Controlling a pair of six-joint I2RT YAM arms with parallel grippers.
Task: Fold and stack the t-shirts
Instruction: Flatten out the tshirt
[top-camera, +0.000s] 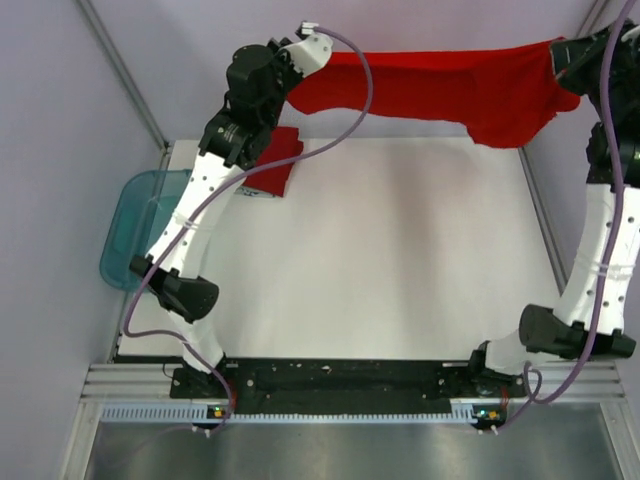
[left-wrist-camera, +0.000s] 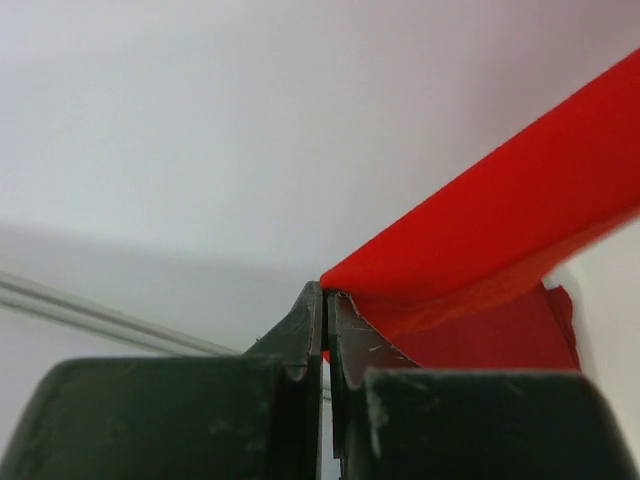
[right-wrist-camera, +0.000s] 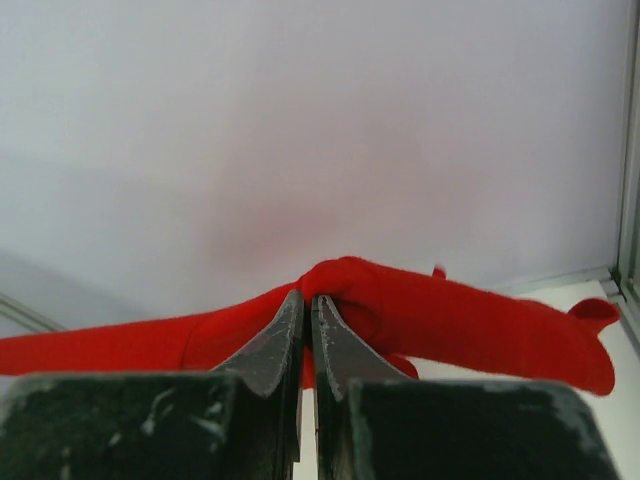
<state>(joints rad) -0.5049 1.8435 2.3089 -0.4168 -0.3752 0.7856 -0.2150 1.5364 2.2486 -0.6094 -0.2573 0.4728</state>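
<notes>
A red t-shirt hangs stretched in the air across the far side of the table, held between both grippers. My left gripper is shut on its left end; in the left wrist view the red cloth runs up to the right from the closed jaws. My right gripper is shut on its right end, and the right wrist view shows the cloth bunched over the closed jaws. A second red t-shirt lies folded on the table at the far left, partly hidden by my left arm.
A translucent teal tub sits off the table's left edge. The white tabletop spreads below the hanging shirt. Grey walls and metal frame posts close in at the back and sides.
</notes>
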